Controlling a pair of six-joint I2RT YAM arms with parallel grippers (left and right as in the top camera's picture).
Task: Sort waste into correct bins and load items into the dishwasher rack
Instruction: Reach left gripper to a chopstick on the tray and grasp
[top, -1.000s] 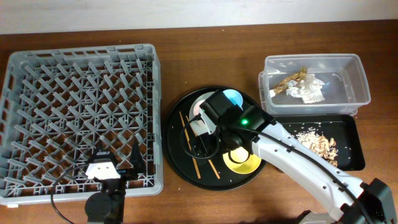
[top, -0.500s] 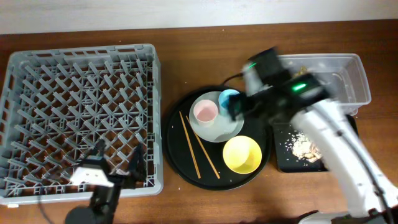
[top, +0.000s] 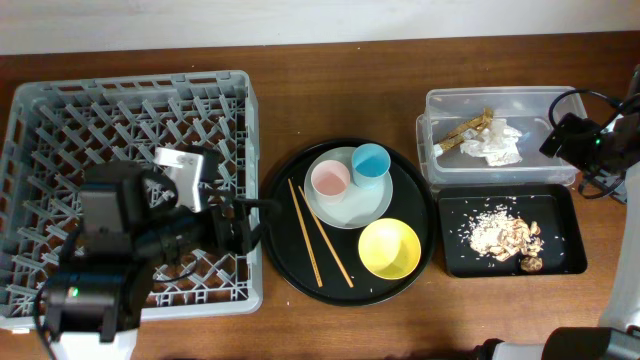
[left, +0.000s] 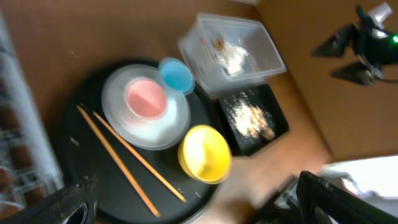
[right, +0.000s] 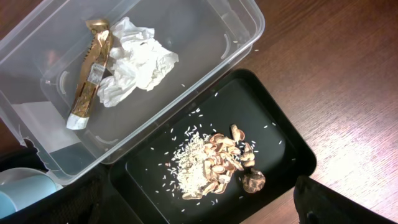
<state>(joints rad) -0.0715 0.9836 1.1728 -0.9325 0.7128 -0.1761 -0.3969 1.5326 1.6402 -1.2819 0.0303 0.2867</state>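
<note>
The grey dishwasher rack (top: 60, 130) fills the left. On the round black tray (top: 283, 205) sit a white plate (top: 352, 207) with a pink cup (top: 330, 179) and blue cup (top: 370, 162), a yellow bowl (top: 388, 248) and chopsticks (top: 320, 232). The clear tub (top: 500, 95) holds the paper wad (right: 137, 68) and gold-brown wrapper (right: 93, 68). The shallow black tray (right: 280, 130) holds food scraps (right: 214, 165). My left gripper (top: 243, 225) is open and empty over the rack's right front edge. My right gripper (top: 565, 135) is open and empty at the tub's right end.
The left arm's body (top: 110, 250) covers the rack's front right part. Wooden table (top: 330, 90) shows between rack, round tray and bins. The far right table edge lies beside the right arm.
The right arm has swung from over the round tray to the far right, uncovering the plate and cups. The left arm has risen from the front edge to above the rack's right side.
</note>
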